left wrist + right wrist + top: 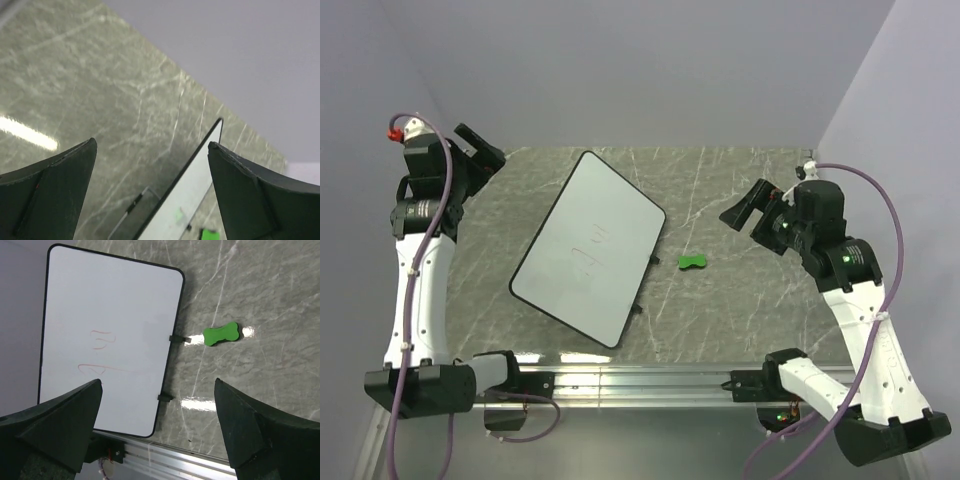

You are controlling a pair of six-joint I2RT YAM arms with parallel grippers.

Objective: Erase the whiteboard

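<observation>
Left pincer [480, 148], right pincer [752, 212] both spread, empty; whiteboard [588, 250] stands propped at a slant between them (touching neither).

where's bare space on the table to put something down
Widest bare stretch of the grey marble-look table: near right, between the small green peanut-shaped eraser, the metal rail and the right arm. Also free: the far strip between the large white whiteboard and the right arm. Tight: the gap between whiteboard and eraser.
</observation>
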